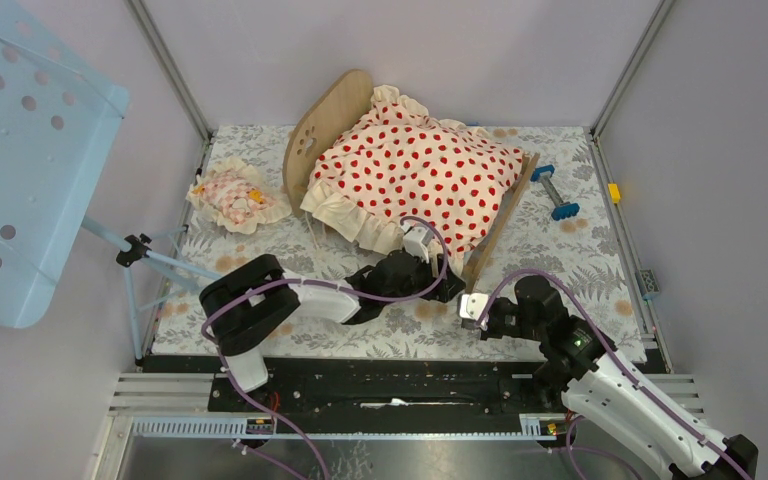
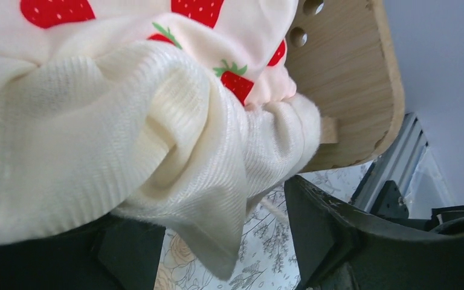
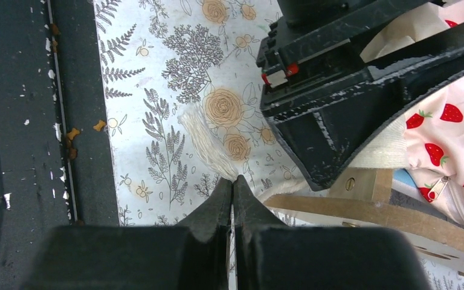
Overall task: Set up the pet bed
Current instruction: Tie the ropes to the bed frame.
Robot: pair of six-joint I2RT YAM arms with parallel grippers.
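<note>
The pet bed stands at the back middle. Its rounded wooden headboard (image 1: 325,125) is on the left and its low footboard (image 1: 500,225) on the right. A cream ruffled blanket (image 1: 415,170) with red strawberries covers its top. My left gripper (image 1: 417,248) is at the bed's near side, open. The blanket's ribbed ruffle (image 2: 175,181) hangs loose between its fingers (image 2: 338,229), beside the footboard. My right gripper (image 3: 234,180) is shut near the footboard rail (image 3: 368,211), its tips at the end of a cream fringe (image 3: 208,145) on the cloth.
A small pink pillow (image 1: 230,197) lies left of the headboard. A blue dumbbell toy (image 1: 555,193) and a yellow piece (image 1: 614,192) sit at the back right. A light-blue perforated stand (image 1: 20,170) leans over the left edge. Floral cloth (image 1: 560,260) covers the table.
</note>
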